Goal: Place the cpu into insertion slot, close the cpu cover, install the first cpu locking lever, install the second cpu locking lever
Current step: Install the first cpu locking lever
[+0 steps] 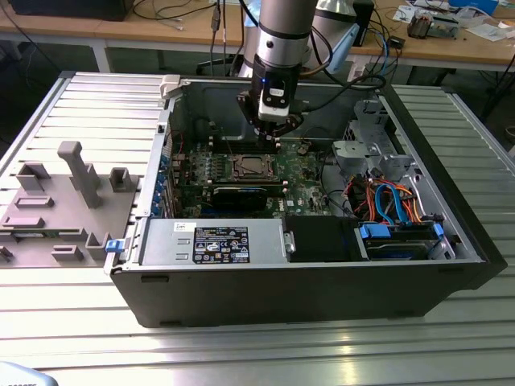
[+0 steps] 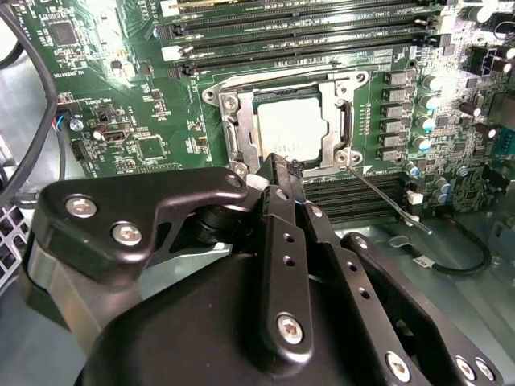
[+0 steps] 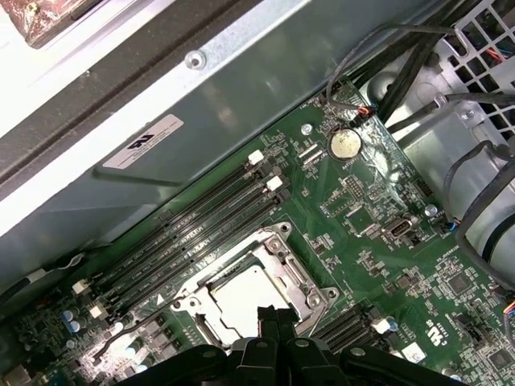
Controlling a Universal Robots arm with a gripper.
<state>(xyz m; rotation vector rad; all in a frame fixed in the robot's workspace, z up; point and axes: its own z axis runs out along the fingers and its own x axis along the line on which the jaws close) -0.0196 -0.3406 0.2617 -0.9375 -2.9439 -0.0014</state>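
1. bench (image 1: 241,354): ribbed aluminium. The open computer case (image 1: 322,297) sits across its middle, with a grey fixture block (image 1: 56,201) near its edge at the exterior view's left.
2. arm (image 1: 286,32): reaches down into the case, over the motherboard (image 2: 121,121).
3. gripper (image 2: 278,165): fingers clenched together with nothing between them. Tip is at the socket's edge; can't tell if it touches.
4. insertion slot (image 1: 251,167): mid-board, just beside the memory slots (image 2: 306,40).
5. cpu cover (image 2: 240,129): lies flat on the slot, framing the chip.
6. cpu (image 2: 291,129): seated in the slot, silver top showing through the cover's cut-out.
7. locking lever (image 2: 386,197): thin rod, sticks out from the slot's corner across the board.
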